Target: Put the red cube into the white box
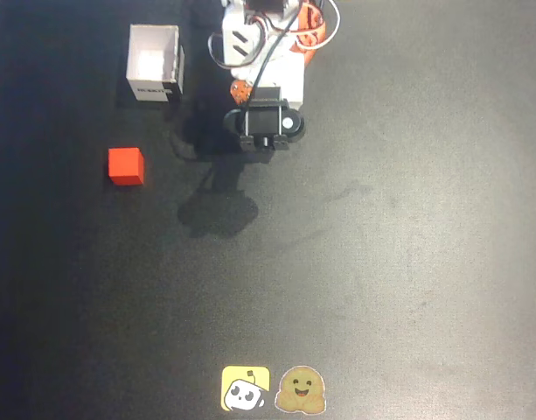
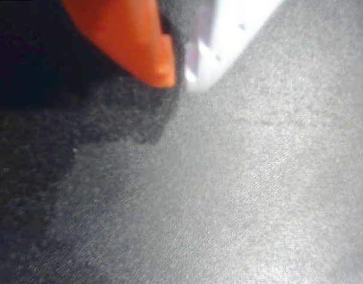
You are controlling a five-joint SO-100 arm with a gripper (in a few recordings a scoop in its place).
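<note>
Black table [image 1: 407,262], seen from overhead. The red cube [image 1: 126,165] sits on the mat at left, alone, nothing touching it. The white box [image 1: 154,63] stands above it in that view, upright, open top, inside looks empty, black label [image 1: 154,90] on the side facing the cube. Cube and box are near each other but apart, a strip of bare mat between them. The arm [image 1: 263,48], white blocks with orange parts and looped cables, comes in from the top edge, right of the box. Its black wrist camera housing [image 1: 266,127] hangs over the mat, well right of the cube and lower right of the box; its shadow falls on the mat below it. In the wrist view the gripper [image 2: 178,71] shows one orange finger [image 2: 134,41] and one white finger [image 2: 228,35], tips almost touching, only a thin dark gap, nothing between them; bare grey mat underneath, blurred. Two stickers at the bottom edge overhead: a yellow robot sticker [image 1: 245,388] and a tan smiling blob sticker [image 1: 301,390], side by side.
</note>
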